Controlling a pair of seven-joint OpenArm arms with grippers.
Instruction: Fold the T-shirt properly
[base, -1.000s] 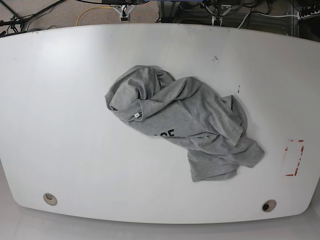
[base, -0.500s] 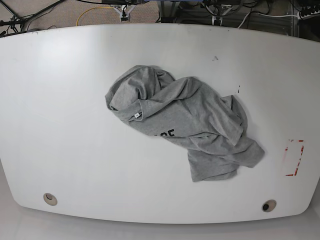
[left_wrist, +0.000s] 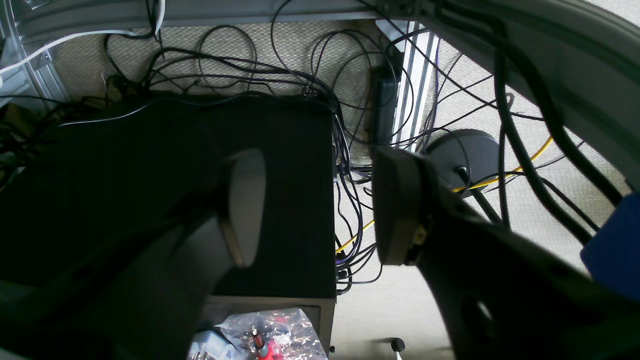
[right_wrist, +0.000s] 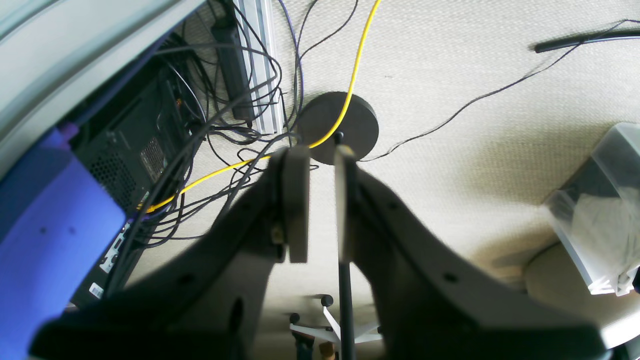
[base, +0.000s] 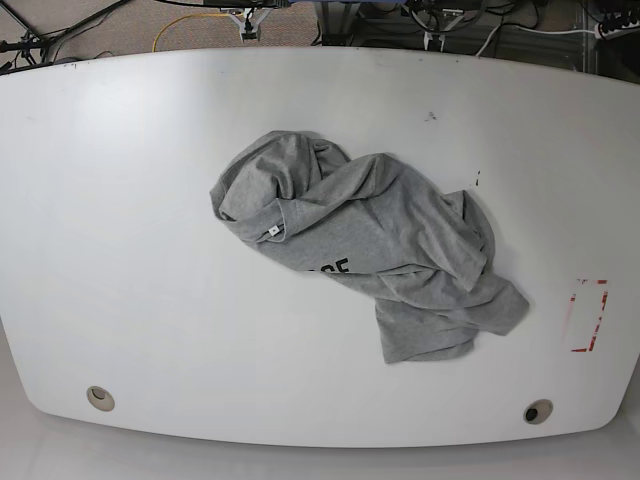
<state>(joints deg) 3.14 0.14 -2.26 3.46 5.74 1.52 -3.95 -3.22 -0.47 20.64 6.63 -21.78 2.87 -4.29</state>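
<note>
The heather-grey T-shirt (base: 380, 235) lies crumpled in a heap at the middle of the white table (base: 120, 200). Its small white neck tag (base: 273, 231) faces up at the left, and part of the black lettering (base: 333, 268) shows at the front. Neither gripper shows in the base view. My left gripper (left_wrist: 320, 205) is open and empty, off the table, above a floor full of cables. My right gripper (right_wrist: 322, 200) holds nothing, its jaws almost together with a narrow gap, above carpet.
A red-marked rectangle (base: 587, 315) sits near the table's right edge. Two round holes (base: 99, 397) (base: 537, 411) are at the front corners. Below the arms are a black box (left_wrist: 280, 200), a round black base (right_wrist: 350, 120) and a clear bin (right_wrist: 600, 200).
</note>
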